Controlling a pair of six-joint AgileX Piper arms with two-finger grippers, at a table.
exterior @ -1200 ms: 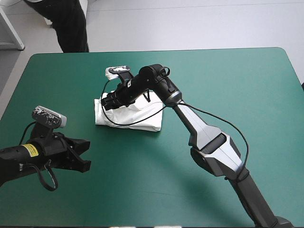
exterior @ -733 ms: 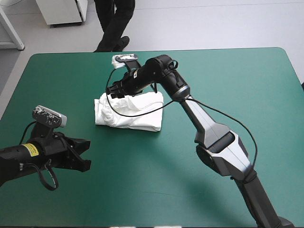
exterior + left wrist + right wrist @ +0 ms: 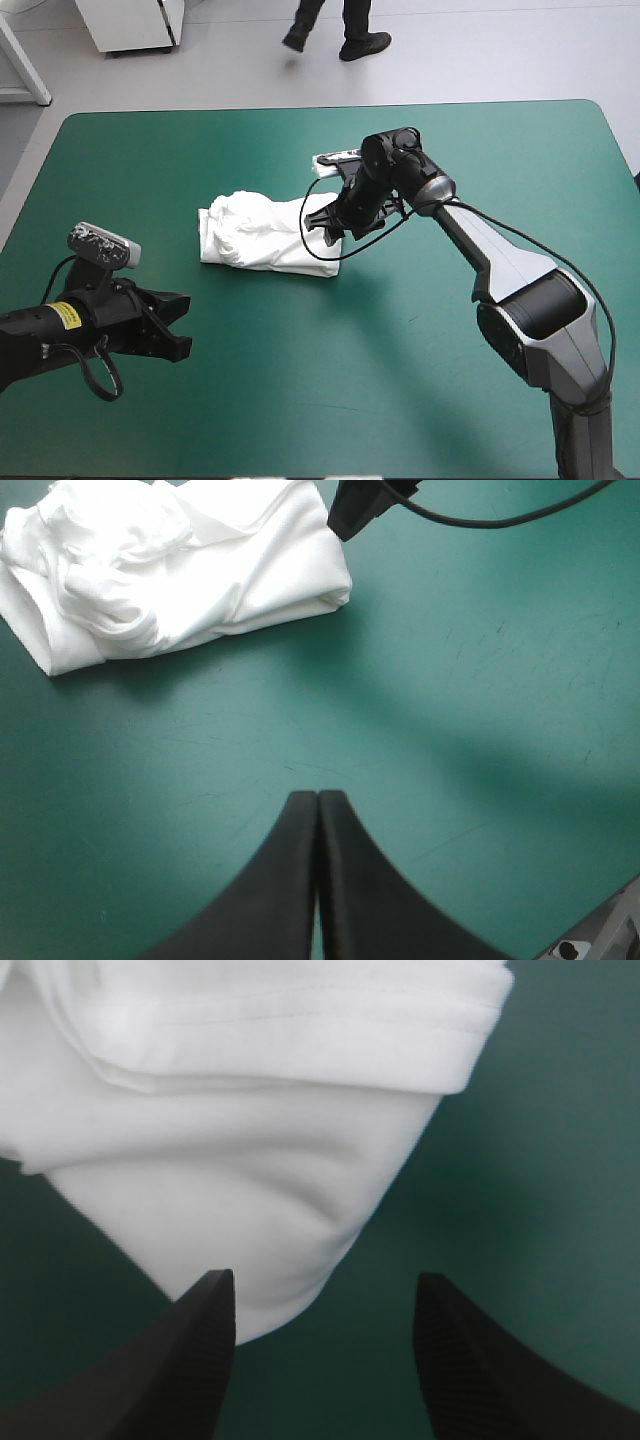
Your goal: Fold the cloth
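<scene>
From above: the folded T-shirt (image 3: 268,235) lies centre-left on the table (image 3: 300,400). My right claw (image 3: 328,225) covers its right edge, fingers unclear. Left wrist: my left claw (image 3: 318,808) is closed and empty, with the shirt well ahead. Right wrist: fingers apart, shirt corner between them, the rest cut off.

Table (image 3: 560,130): one, wide, with rounded far corners; its top fills most of the high view.
Cover (image 3: 300,400): teal-green, lying flat and smooth over all of the top that shows.
Cover at left gripper (image 3: 318,802): bare under, beside and directly ahead of its fingers (image 3: 290,880).
Scratches (image 3: 470,640): fine pale lines and scuffs on the cover, ahead of the left gripper and off to one side.
Shadow (image 3: 480,755): soft dark band across the cover, between the left gripper's fingers and the scratches.
Cover at right gripper (image 3: 325,1282): bare in the gap between its fingers (image 3: 190,1360), toward their bases, and out beside each finger.
</scene>
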